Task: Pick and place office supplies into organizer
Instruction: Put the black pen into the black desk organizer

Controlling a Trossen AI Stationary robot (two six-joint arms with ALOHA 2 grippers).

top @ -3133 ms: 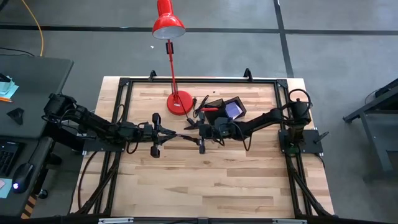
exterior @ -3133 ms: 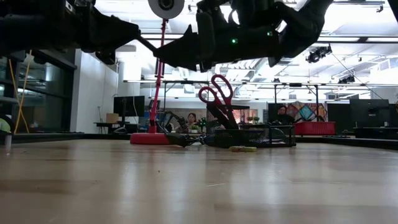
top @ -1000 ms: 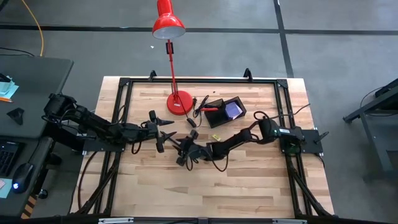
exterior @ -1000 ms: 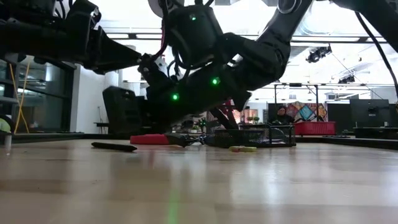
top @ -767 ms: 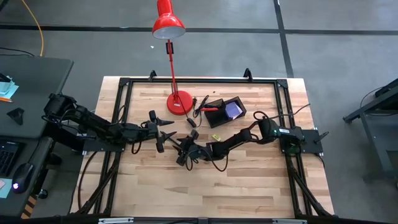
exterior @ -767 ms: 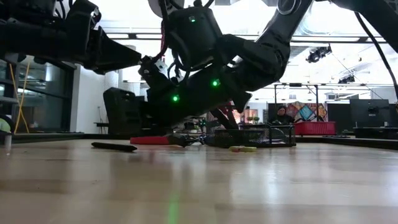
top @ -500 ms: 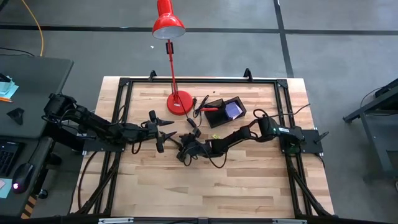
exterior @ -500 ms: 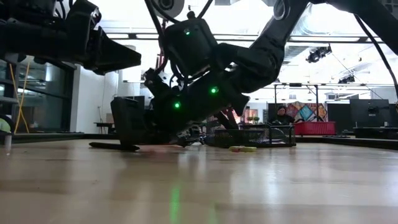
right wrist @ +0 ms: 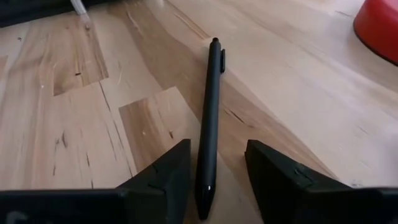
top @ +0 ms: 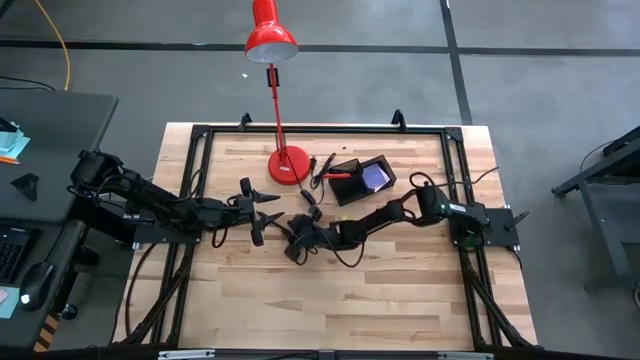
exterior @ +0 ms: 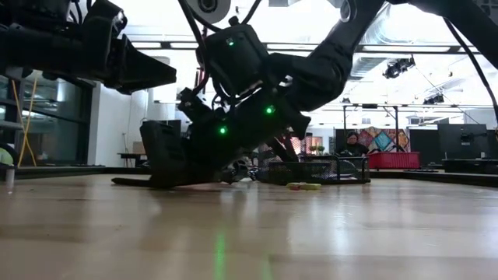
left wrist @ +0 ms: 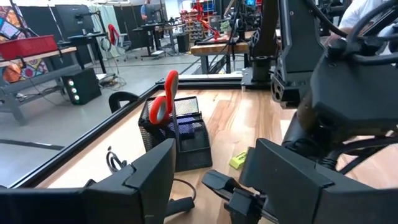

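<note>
Lower now than a moment back: right gripper [top: 291, 247] dropped to the table [top: 400, 290] at mid-board, fingertips down at the wood in the low view, where earlier a gap showed beneath. Straddling a black pen [right wrist: 209, 118] that lies flat on the planks, one finger [right wrist: 160, 177] on each side, the near end of the pen between the tips and the clip end pointing away toward the red lamp base [right wrist: 379, 28]. Jaws partly open, a little wider than the pen; not closed on it, nothing lifted. Same pen seen as a thin dark bar on the wood under the gripper in the low view [exterior: 132, 183]. Left gripper [top: 262, 213] a little lower than in the earliest frames, hovering just left of the right one, jaws spread wide with nothing between them. Behind, near the far edge, black mesh organizer [top: 361, 178] with red-handled scissors [left wrist: 165, 96] standing upright in it and a purple-blue pad [top: 374, 177] inside. Small yellow piece [left wrist: 239, 160] lying on the table just in front of the organizer, well apart from both grippers.
</note>
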